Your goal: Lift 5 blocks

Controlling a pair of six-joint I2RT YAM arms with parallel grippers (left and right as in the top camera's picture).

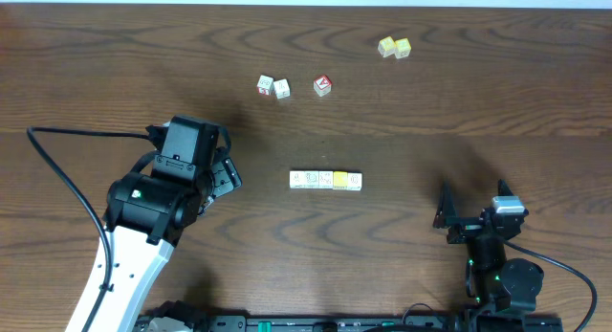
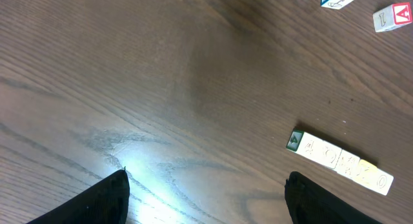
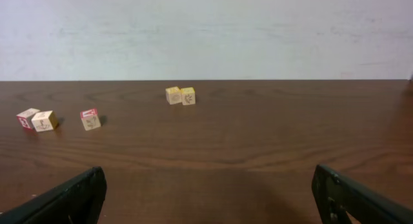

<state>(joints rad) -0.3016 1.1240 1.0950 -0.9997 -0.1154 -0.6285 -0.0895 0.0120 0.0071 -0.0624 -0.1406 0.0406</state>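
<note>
Your five blocks (image 1: 326, 180) lie in one touching row near the middle of the table (image 1: 115, 64), one with a yellow face. Their printed marks are too small to read. Your left gripper (image 1: 226, 175) sits to the row's left, jaws apart and empty. Your right gripper (image 1: 475, 213), near the table's front edge, is spread wide and holds nothing. Toward the far edge sit a red-topped cube (image 1: 322, 85), possibly lettered A, two pale cubes (image 1: 282, 88) and two yellow-green cubes (image 1: 386, 46).

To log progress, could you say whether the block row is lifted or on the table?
On the table: the block row lies flat on the wood, nothing gripping it.
</note>
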